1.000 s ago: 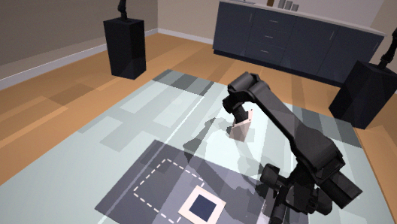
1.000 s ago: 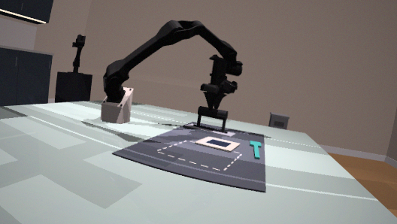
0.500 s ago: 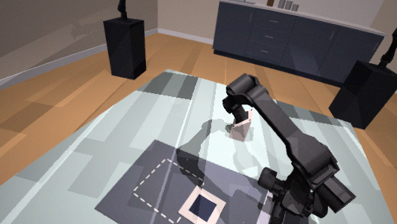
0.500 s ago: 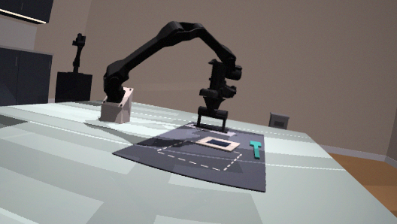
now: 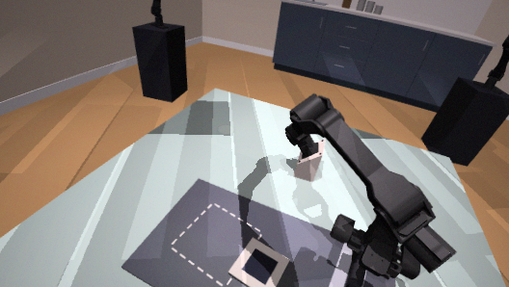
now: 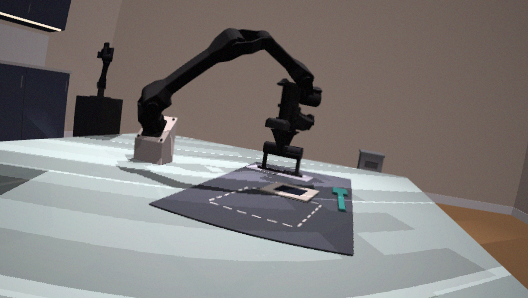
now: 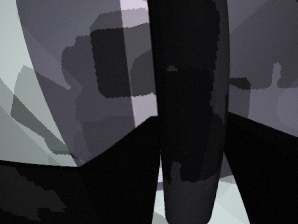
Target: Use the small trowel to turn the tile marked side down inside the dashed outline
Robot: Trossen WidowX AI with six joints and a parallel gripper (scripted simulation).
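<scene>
The cream tile lies flat on the mat, its dark marked square up. It lies across one edge of the dashed outline, mostly outside. The trowel, a pale flat blade under a round black handle on two posts, rests flat on the mat behind the tile in the exterior view. My gripper points straight down and is shut on the middle of the handle. Its fingertips are dark against the handle.
A teal T-shaped tool lies on the mat, right of the tile in the exterior view. The arm's pale base block stands on the table beyond the mat. Black pedestals stand away from the table.
</scene>
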